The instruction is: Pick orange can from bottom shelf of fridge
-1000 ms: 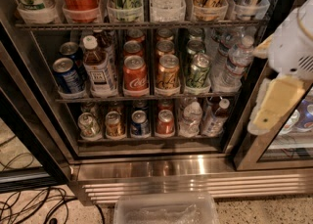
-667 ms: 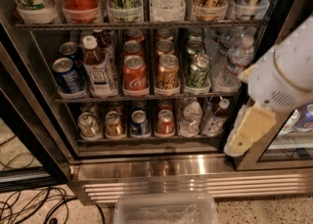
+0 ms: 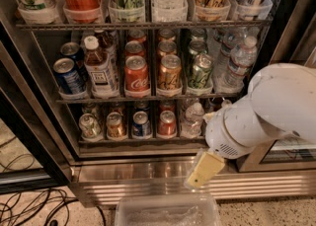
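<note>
Speckled floor (image 3: 256,209) with black cables (image 3: 29,204) at left, clear plastic bin (image 3: 167,211) at centre; fridge (image 3: 123,174) behind. Bottom shelf (image 3: 143,142), front row from left: pale can (image 3: 90,125), orange can (image 3: 116,126), blue can (image 3: 141,124) just beside it, redder can (image 3: 167,123), water bottle (image 3: 191,119). Gripper (image 3: 200,173) low right, before the steel base, well apart from orange can; opening not discernible

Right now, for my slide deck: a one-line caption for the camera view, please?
Gripper hangs low before the fridge, below-right of the orange can on the bottom shelf.
</note>
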You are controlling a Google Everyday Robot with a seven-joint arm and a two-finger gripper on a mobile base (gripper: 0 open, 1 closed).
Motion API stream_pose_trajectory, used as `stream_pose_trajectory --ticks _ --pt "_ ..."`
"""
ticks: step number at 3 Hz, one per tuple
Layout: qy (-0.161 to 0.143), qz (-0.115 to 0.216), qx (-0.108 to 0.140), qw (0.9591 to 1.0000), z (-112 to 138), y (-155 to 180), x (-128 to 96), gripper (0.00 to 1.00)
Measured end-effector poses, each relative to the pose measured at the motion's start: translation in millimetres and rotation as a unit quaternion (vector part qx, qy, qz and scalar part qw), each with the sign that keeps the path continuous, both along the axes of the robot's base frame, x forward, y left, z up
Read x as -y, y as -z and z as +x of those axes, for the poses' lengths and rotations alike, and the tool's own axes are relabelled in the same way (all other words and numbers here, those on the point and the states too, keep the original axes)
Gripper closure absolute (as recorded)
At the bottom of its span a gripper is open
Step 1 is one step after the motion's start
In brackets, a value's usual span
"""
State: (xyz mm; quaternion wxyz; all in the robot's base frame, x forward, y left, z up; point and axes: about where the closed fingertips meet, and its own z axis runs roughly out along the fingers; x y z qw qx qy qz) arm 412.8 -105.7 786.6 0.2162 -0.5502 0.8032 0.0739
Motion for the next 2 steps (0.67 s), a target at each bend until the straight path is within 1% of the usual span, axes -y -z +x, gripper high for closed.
stream_pose_trajectory --ticks 1,2 --pt "-0.001 0.005 0.001 1.0000 -1.3 2.2 -2.4 0.00" --pt "0.004 0.037 -0.011 0.9992 -10.6 41.3 -21.5 0.00"
